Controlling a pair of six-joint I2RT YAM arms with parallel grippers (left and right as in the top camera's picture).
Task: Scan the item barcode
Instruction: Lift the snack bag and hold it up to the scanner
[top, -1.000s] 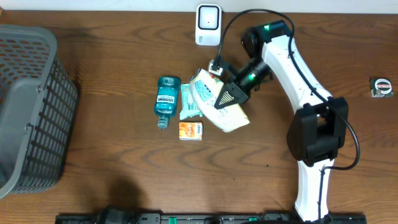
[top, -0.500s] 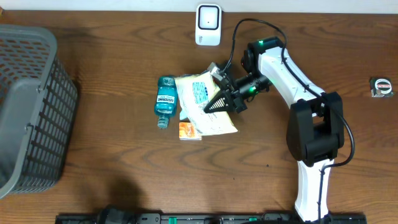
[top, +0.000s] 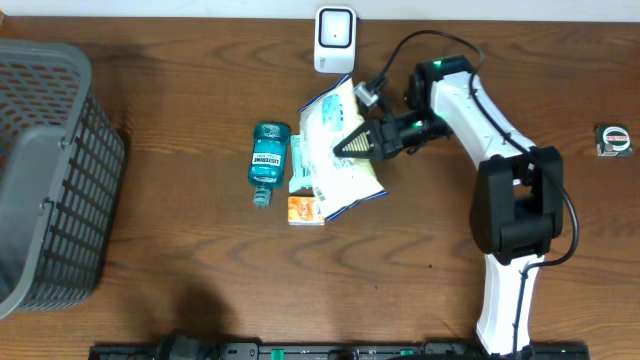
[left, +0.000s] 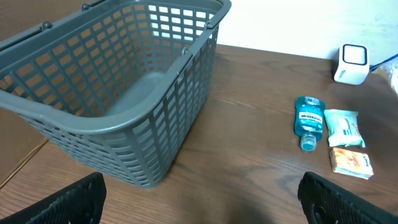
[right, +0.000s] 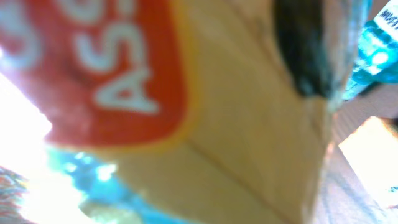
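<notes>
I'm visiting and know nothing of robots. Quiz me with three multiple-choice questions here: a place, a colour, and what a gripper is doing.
1. The grey basket sits at the table's: A) left end B) right end C) middle
2. The mouthwash bottle is: A) red B) blue C) black
3. The right gripper is: A) open, empty B) shut on the bag C) inside the basket
Key: 1 A, it fills the overhead view's left side; 2 B, its body is blue; 3 B, it pinches the bag.
</notes>
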